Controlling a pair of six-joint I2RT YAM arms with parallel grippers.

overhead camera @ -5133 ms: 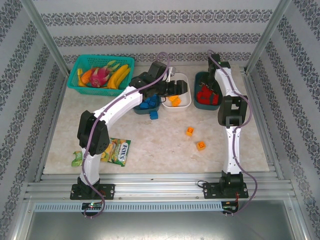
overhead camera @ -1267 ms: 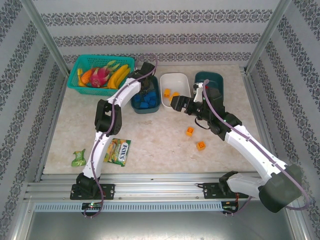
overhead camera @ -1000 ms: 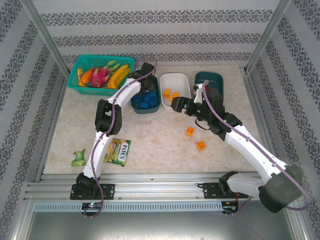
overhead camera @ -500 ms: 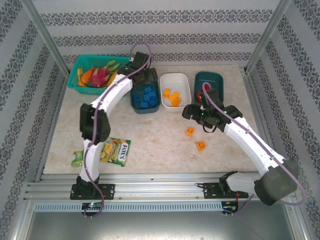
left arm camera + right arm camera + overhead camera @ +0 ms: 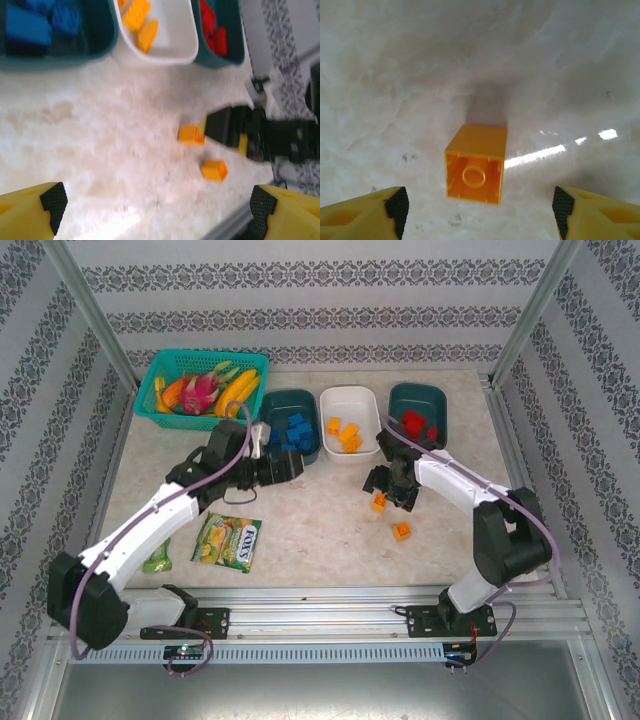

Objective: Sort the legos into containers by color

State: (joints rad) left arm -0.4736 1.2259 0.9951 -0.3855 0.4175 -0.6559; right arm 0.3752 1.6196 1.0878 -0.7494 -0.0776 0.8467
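A pale marbled counter is seen from above, with three tubs in a row along the middle of its far edge. A teal tub holds blue bricks, a white tub holds orange bricks, and a second teal tub holds red bricks. The right pincer hangs low over the counter's middle, a little toward the right edge. Its fingers are spread wide on either side of a loose orange brick without touching it. This brick lies upside down, hollow underside showing. A second loose brick, also orange, lies nearby, closer to the near edge. The left pincer is spread wide and empty, just in front of the blue-filled tub. A green basket of toy fruit sits in the far-left corner. A candy packet lies by the near edge on the left.
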